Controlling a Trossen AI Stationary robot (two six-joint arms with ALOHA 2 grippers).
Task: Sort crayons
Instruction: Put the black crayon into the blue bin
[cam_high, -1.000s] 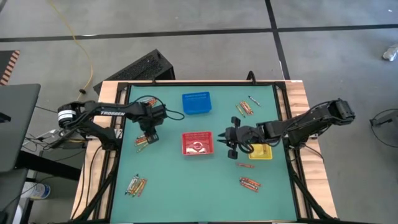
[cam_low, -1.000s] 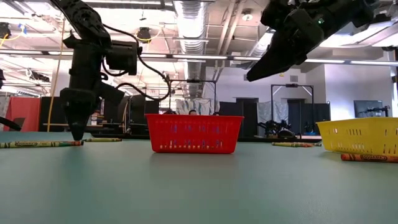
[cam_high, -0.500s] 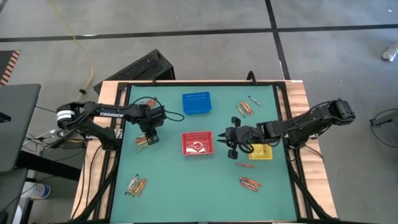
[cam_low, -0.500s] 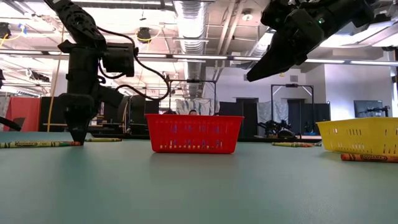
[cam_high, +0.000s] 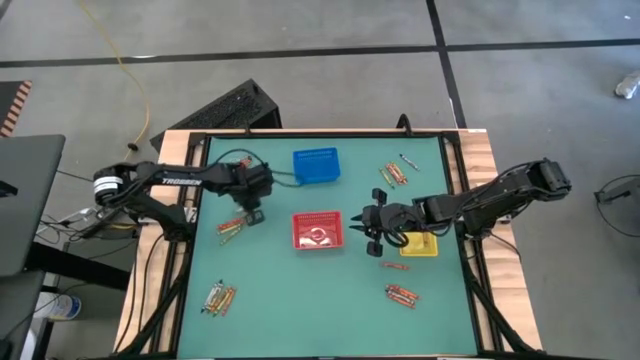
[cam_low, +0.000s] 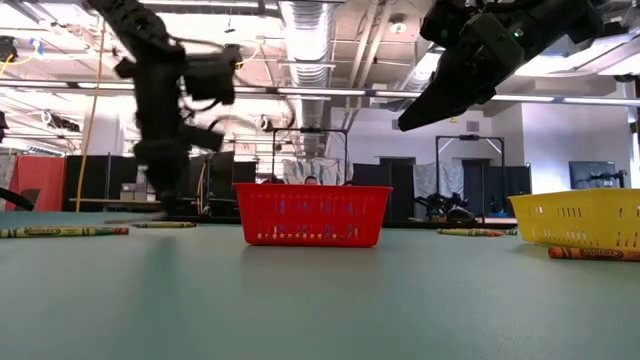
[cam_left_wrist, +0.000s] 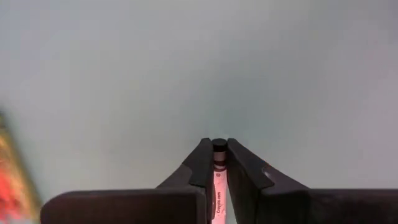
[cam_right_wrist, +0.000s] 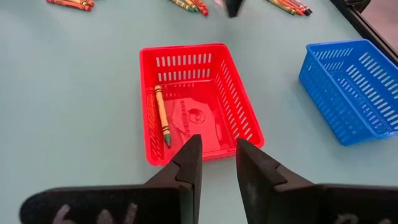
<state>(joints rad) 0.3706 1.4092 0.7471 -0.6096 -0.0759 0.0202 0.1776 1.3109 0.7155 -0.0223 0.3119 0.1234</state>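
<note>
Crayons lie in small clusters across your green table (cam_high: 300, 300): one bunch (cam_high: 231, 226) just below the left gripper, another (cam_high: 219, 297) near the front left, one (cam_high: 394, 174) at the back right beside the blue basket's side of the mat, and more (cam_high: 402, 294) in front of the yellow basket (cam_high: 418, 246). They are thin paper-wrapped sticks, mostly red, orange and yellowish from above. Your left gripper (cam_left_wrist: 216, 163) is clamped on a single crayon (cam_left_wrist: 217, 177), a pale-wrapped stick with a dark tip poking out between the fingers; only the left wrist view shows this, since from overhead the gripper (cam_high: 252, 203) hides what it carries, between the left cluster and the red basket (cam_high: 318, 230). In the low view that gripper (cam_low: 172, 190) is blurred, just above the table, with two crayons (cam_low: 62, 231) lying flat beside it. The right wrist view gives you something the overhead picture barely resolves: one yellowish, dark-tipped crayon (cam_right_wrist: 162, 123) already lying inside the red basket (cam_right_wrist: 242, 124) along one wall, with the blue basket (cam_right_wrist: 348, 87) beside it. Your right gripper (cam_right_wrist: 217, 168) hangs above the red basket's near edge with its fingers apart and nothing between them; overhead it (cam_high: 366, 229) sits between the red and yellow baskets.
</note>
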